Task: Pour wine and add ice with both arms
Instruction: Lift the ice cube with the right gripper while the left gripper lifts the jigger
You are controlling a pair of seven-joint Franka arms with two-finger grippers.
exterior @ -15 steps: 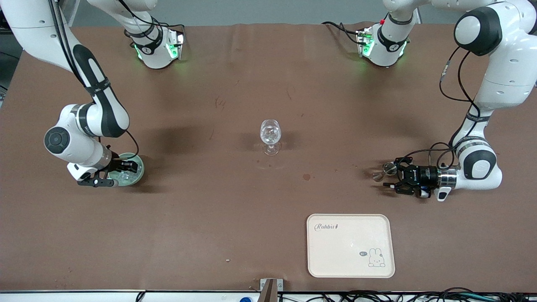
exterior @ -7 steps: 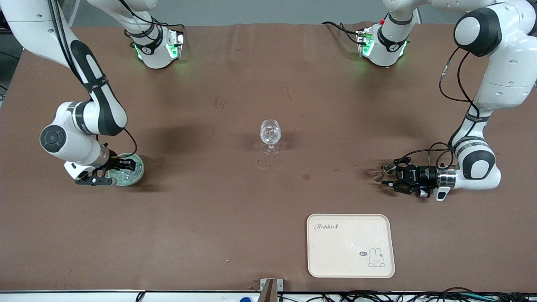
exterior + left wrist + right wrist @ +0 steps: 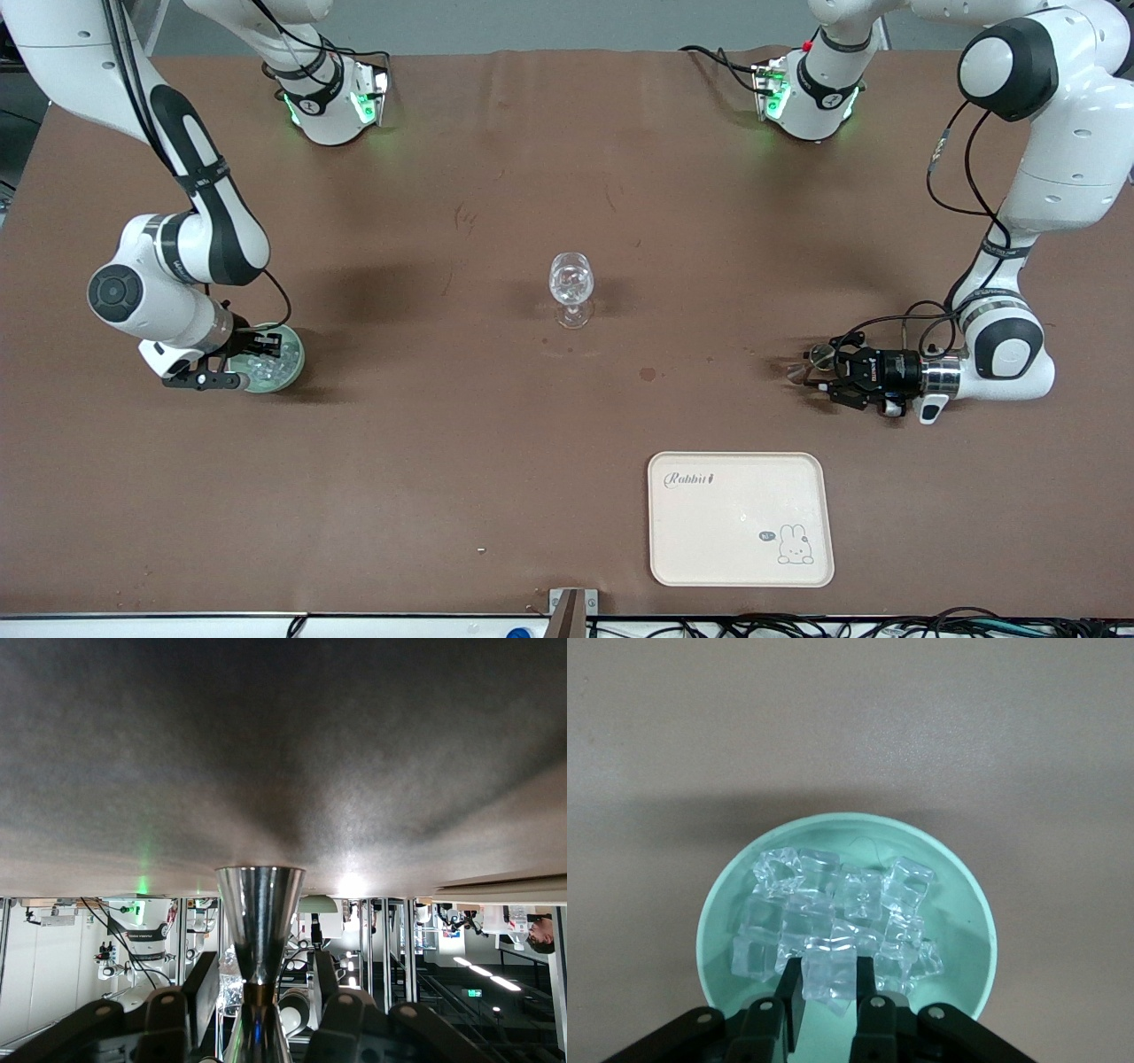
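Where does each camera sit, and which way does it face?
Front: high across the table, facing both arms; glass mid-table, tray nearer.
Left wrist: on the left arm, looking level along the table; left hand around a steel jigger.
Right wrist: on the right arm, looking down into the green bowl; right hand shut on an ice cube.
Shared: front also shows bowl, jigger, left hand and right hand.
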